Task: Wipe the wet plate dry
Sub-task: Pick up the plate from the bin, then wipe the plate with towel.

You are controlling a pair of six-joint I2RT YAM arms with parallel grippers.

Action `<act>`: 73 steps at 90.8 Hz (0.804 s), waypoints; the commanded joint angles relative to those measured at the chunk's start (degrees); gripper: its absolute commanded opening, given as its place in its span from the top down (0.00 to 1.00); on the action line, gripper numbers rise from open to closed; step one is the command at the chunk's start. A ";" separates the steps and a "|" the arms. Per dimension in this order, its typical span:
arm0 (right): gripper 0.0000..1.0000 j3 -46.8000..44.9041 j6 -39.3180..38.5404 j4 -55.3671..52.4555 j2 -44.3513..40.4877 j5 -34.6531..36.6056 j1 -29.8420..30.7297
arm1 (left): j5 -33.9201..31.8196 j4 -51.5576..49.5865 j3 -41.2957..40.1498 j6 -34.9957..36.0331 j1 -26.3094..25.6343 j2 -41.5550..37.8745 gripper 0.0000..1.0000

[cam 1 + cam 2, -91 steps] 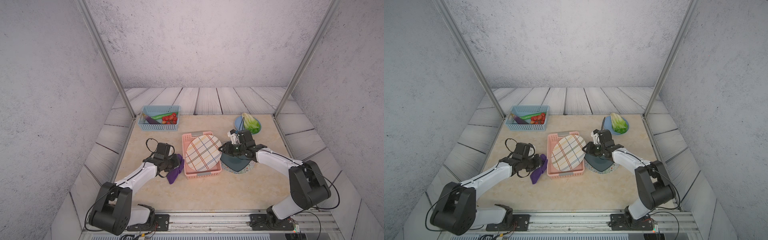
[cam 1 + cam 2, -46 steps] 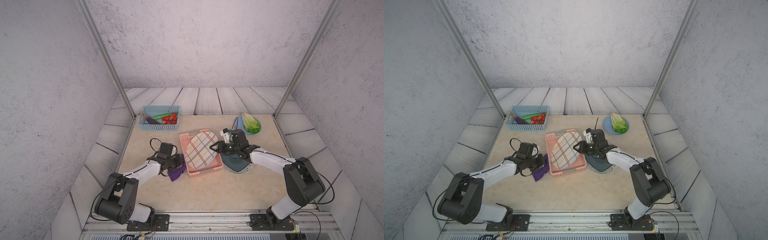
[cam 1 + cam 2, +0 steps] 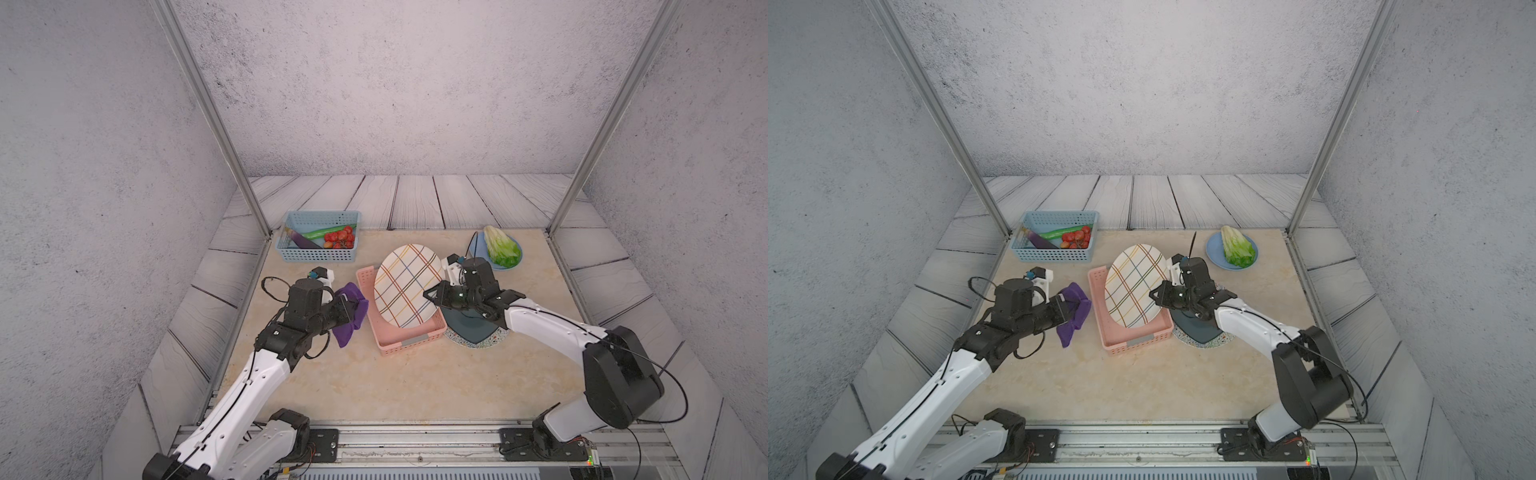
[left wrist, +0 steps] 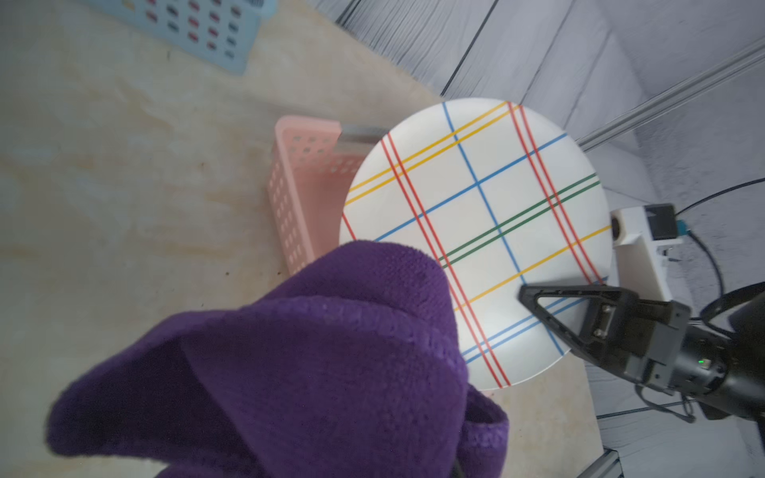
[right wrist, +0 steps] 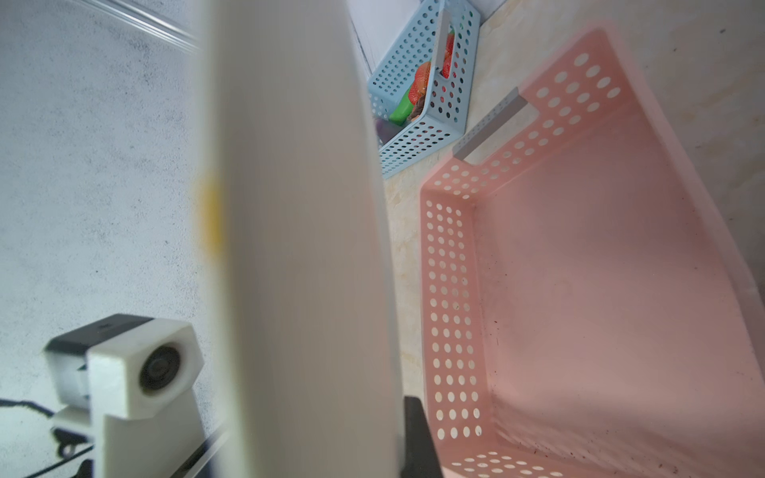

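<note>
The plate (image 3: pixel 407 286) is white with coloured crossing stripes. It stands tilted on edge over the pink basket (image 3: pixel 409 340). My right gripper (image 3: pixel 432 296) is shut on the plate's right rim; one dark finger (image 4: pixel 538 298) lies across its striped face. In the right wrist view the plate (image 5: pixel 298 227) shows edge-on and blurred. My left gripper (image 3: pixel 353 307) is shut on a bunched purple cloth (image 3: pixel 351 316), lifted off the table just left of the plate. The cloth (image 4: pixel 310 360) hides the left fingers. I cannot tell whether cloth and plate touch.
A blue basket (image 3: pixel 318 243) of vegetables stands at the back left. A blue dish with lettuce (image 3: pixel 503 249) sits at the back right. Under the right arm lies a dark plate (image 3: pixel 473 332) on a patterned mat. Metal posts flank the table.
The right gripper closed on the plate's rim and raised it more upright over the pink basket. The left arm lifted the purple cloth off the table.
</note>
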 commanded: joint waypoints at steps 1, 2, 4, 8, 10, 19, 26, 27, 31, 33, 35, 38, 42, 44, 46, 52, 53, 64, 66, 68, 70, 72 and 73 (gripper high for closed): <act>1.00 -3.11 6.52 10.44 -5.53 -3.48 1.65 | 1.26 -1.76 3.35 2.03 -1.75 1.99 1.00; 1.00 -3.52 7.05 11.46 -5.89 -3.66 1.81 | 1.24 -1.69 3.56 2.19 -2.09 2.41 1.00; 1.00 -4.26 8.57 13.17 -6.64 -3.86 2.27 | 1.12 -1.45 3.94 2.29 -2.78 3.44 1.00; 1.00 -5.59 11.84 16.33 -7.95 -3.60 3.01 | 1.01 -0.94 4.38 2.27 -4.38 5.44 1.00; 1.00 -6.14 13.37 18.01 -8.54 -3.47 3.35 | 1.17 -0.60 4.56 2.16 -5.48 6.57 1.00; 1.00 -7.00 17.99 23.16 -10.48 -2.38 4.68 | 0.17 3.00 4.85 0.50 -12.85 10.97 1.00; 1.00 -6.35 20.55 25.66 -11.20 -2.00 5.62 | -2.54 6.55 5.37 -1.02 -20.07 14.67 1.00; 1.00 -6.28 20.79 26.06 -11.31 -2.00 5.69 | -3.08 6.90 5.62 -1.18 -21.22 15.30 1.00; 1.00 -5.98 22.60 27.90 -11.89 -1.85 5.84 | -5.81 7.17 6.59 -1.94 -24.70 17.56 1.00; 1.00 -6.02 23.38 29.15 -12.23 -1.72 5.91 | -7.06 7.05 7.03 -2.59 -26.06 18.54 1.00; 1.00 -5.96 24.39 30.01 -12.60 -1.62 5.93 | -8.12 7.07 7.22 -3.34 -27.21 19.60 1.00; 1.00 -5.90 25.72 31.04 -13.10 -1.48 6.00 | -8.96 7.59 7.28 -4.33 -28.20 20.81 1.00; 1.00 -5.72 26.95 32.50 -13.81 -1.63 6.12 | -9.61 7.95 7.29 -5.13 -28.59 21.51 1.00; 1.00 -5.62 27.37 32.71 -14.27 -1.88 6.22 | -10.49 7.73 7.09 -5.47 -28.50 21.44 1.00; 1.00 -5.55 27.72 32.79 -14.89 -2.03 6.20 | -12.19 7.30 6.91 -6.00 -28.35 21.00 1.00; 1.00 -5.89 27.91 31.78 -17.31 -1.65 6.22 | -18.25 3.93 6.45 -6.18 -26.98 18.56 1.00; 1.00 -6.00 27.85 31.49 -17.80 -1.51 6.21 | -18.84 3.52 6.17 -6.09 -26.57 18.12 1.00; 1.00 -5.94 25.50 26.84 -22.08 -0.86 6.37 | -19.21 -0.10 3.56 -5.49 -18.58 12.70 1.00; 1.00 -5.83 25.27 26.60 -22.36 -1.09 6.87 | -19.33 -1.40 3.63 -5.21 -17.58 12.55 1.00; 1.00 -5.56 25.13 26.54 -22.56 -1.26 7.42 | -19.47 -2.58 3.94 -4.04 -17.16 12.48 1.00; 1.00 -5.34 25.05 26.83 -22.58 -1.35 8.04 | -19.84 -3.23 4.23 -2.96 -17.09 12.57 1.00; 1.00 -5.15 24.89 27.27 -22.53 -1.33 9.07 | -19.69 -3.72 4.53 -2.53 -17.17 12.83 1.00; 1.00 -5.06 24.77 27.44 -22.47 -1.31 9.52 | -19.34 -3.77 4.63 -2.51 -17.22 13.02 1.00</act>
